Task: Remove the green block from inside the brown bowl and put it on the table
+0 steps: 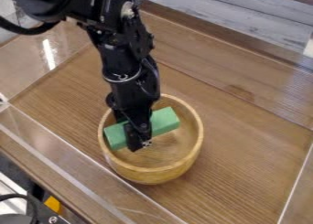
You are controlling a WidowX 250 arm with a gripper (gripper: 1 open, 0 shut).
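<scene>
The brown bowl (171,164) sits on the table (244,100) near its front edge. Inside it lies the green block (167,123), slanted, with one end toward the bowl's left rim and the other toward the back right. My black gripper (138,136) points straight down into the bowl and its fingers are shut on the middle of the green block. The fingertips reach down to about the bowl's floor. The arm hides the middle of the block.
Clear acrylic walls (73,186) border the table at the front and left. A pale plank surface (244,26) lies beyond the far edge. Bare wood surrounds the bowl to the right and behind.
</scene>
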